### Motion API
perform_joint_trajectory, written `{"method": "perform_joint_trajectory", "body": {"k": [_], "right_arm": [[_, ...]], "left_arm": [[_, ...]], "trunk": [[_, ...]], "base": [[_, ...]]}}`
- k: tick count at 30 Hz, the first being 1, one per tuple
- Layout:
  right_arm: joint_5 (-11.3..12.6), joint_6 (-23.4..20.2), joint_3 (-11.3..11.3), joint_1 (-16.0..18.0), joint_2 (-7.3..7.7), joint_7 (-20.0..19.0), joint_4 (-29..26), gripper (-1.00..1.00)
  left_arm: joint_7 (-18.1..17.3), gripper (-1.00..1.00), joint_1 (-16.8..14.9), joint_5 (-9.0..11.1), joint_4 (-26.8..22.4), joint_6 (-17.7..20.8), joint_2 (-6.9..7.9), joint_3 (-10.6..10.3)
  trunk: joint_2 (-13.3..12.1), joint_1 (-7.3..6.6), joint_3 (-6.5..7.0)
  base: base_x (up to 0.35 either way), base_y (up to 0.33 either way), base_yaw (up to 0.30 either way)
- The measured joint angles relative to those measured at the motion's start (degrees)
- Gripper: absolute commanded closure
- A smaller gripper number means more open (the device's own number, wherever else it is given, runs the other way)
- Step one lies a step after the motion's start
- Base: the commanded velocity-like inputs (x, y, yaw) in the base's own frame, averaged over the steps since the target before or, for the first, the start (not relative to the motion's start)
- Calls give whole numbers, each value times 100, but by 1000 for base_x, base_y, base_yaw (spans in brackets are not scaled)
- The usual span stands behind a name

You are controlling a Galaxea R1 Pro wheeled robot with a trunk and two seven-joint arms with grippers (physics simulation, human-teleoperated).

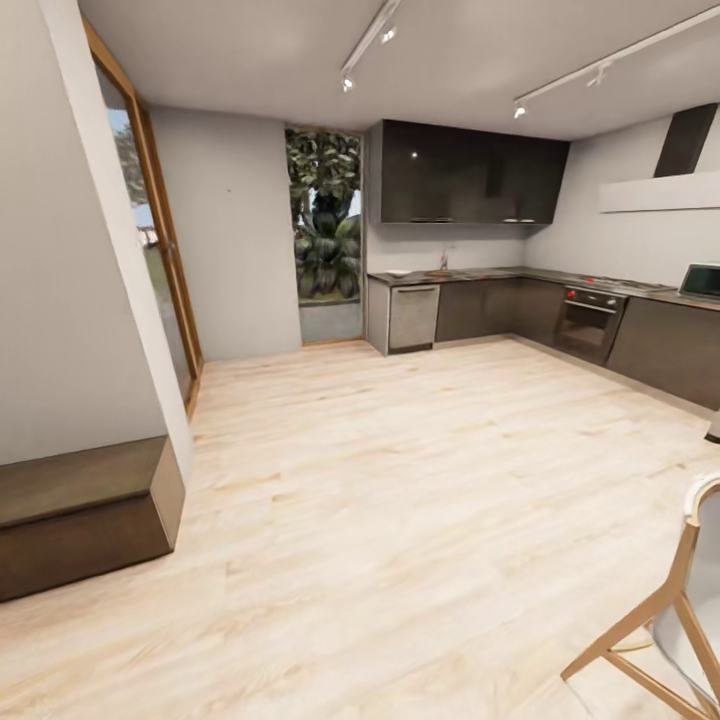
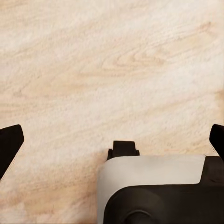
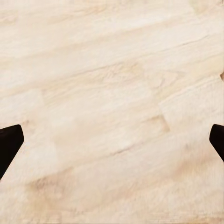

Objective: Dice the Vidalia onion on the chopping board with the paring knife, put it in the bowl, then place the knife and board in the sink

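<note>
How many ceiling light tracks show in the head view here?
2. One track runs over the middle of the room toward the window; the other track runs along the ceiling above the kitchen counter side. More may lie outside the frame.

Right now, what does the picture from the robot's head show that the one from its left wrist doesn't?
Head view alone: the kitchen across the room, with its long grey countertop over dark cabinets, a built-in black oven, a tall window with green plants, a dark brown wooden bench and a pale wooden chair.

Left wrist view alone: the left gripper, its black fingertips set wide apart with nothing between them, above a rounded white and black part of the robot.

Both share the light wooden plank floor.
</note>
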State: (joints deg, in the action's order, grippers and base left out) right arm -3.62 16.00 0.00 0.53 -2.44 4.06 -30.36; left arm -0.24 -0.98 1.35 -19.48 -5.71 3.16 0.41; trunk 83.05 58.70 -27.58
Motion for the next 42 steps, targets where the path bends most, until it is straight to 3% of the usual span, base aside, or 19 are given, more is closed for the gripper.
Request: {"method": "perform_joint_trajectory", "body": {"k": [28,42], "right_arm": [[3,2,0,-3,0,2,-1,-100],[-3,5,0,-3,0,5,-8,-100]], "left_arm": [[0,-100,-2,0,28,0,0,8],[0,-100,0,0,28,0,0,8]], "trunk": [[0,0,-152],[0,0,-169]], "base": [[310,1,-105],[310,0,-13]]}}
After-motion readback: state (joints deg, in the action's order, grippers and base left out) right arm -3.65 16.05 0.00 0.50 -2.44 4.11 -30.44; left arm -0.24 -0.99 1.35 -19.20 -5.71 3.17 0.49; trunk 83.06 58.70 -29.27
